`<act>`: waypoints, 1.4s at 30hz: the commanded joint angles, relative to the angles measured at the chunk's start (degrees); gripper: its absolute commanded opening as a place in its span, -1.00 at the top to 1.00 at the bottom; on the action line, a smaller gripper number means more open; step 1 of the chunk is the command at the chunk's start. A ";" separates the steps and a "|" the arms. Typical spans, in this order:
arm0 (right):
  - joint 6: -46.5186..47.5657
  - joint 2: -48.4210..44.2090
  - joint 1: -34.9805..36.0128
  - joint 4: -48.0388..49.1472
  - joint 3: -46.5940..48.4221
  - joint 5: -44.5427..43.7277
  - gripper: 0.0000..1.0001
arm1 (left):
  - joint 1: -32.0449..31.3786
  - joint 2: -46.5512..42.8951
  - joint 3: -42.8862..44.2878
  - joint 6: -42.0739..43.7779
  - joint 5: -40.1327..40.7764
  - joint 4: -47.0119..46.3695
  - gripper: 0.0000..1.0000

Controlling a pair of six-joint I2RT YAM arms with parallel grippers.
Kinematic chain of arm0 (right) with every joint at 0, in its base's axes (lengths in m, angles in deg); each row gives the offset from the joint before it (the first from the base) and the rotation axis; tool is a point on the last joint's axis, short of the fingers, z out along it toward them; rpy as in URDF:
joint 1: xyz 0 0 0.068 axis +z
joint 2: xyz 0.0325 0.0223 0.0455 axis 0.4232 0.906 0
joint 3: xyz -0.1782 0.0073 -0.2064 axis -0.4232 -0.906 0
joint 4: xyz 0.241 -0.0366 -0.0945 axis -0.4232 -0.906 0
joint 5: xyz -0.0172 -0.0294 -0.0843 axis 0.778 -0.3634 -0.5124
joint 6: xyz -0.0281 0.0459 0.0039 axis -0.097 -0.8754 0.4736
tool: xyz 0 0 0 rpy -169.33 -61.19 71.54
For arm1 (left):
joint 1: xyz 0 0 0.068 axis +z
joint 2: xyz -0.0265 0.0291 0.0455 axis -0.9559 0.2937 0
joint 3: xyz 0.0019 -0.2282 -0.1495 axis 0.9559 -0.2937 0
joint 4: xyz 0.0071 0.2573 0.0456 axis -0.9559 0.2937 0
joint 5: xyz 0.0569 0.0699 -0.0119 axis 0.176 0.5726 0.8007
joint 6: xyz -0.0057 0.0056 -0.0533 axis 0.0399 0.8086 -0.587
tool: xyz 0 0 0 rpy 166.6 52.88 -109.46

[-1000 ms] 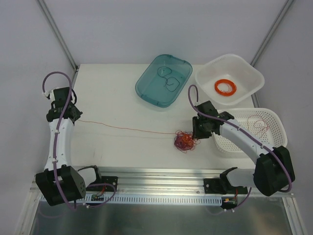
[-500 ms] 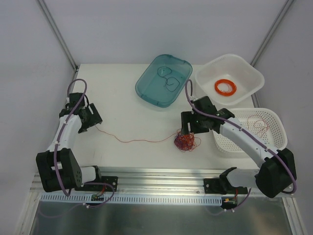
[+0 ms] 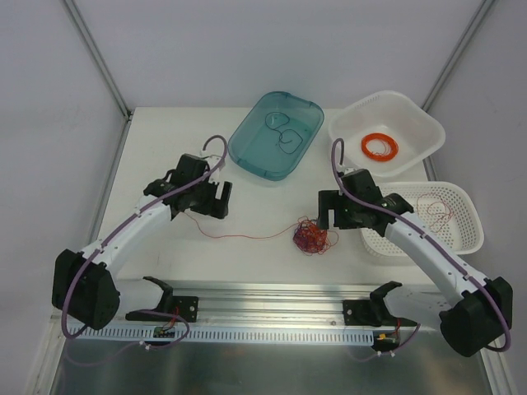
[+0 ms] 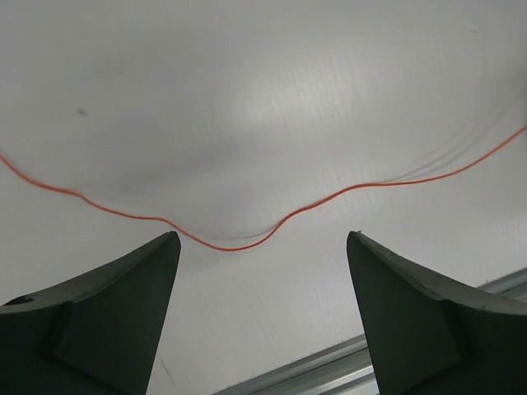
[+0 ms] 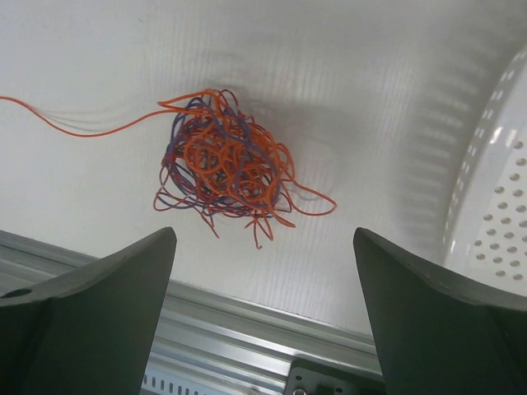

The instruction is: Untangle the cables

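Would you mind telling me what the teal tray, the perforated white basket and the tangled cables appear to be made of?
Teal tray: likely translucent glossy plastic; the pale table seems to show through it.
Perforated white basket: probably moulded matte plastic, with regular rows of holes.
Cables: thin wire, seemingly plastic-coated; they hold springy curls.

No lettering, label, brand mark or number can be read in any of the three views. A small circuit board (image 3: 165,331) on the near rail (image 3: 272,333), left of centre, shows too small for any marking on it to be made out.
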 commanded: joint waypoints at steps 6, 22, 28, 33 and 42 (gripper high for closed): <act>-2.85 -4.87 -2.20 0.09 -2.78 -1.13 -0.89 | -13.89 8.18 4.62 7.47 -9.18 -10.89 -0.64; -13.48 -5.49 -2.11 13.45 -12.80 7.21 -0.83 | -26.29 31.84 18.24 6.07 -15.52 -18.02 -0.28; -16.03 -4.35 -2.11 16.88 -14.74 7.39 -0.82 | -27.61 35.36 17.98 5.98 -18.16 -19.51 -0.21; -16.91 -3.65 -1.85 18.90 -15.97 6.69 -0.79 | -27.96 38.00 17.37 2.38 -19.03 -22.67 -0.07; -19.55 -1.19 2.53 21.97 -16.76 3.36 -0.75 | -27.96 35.19 14.38 0.80 -18.07 -24.08 1.00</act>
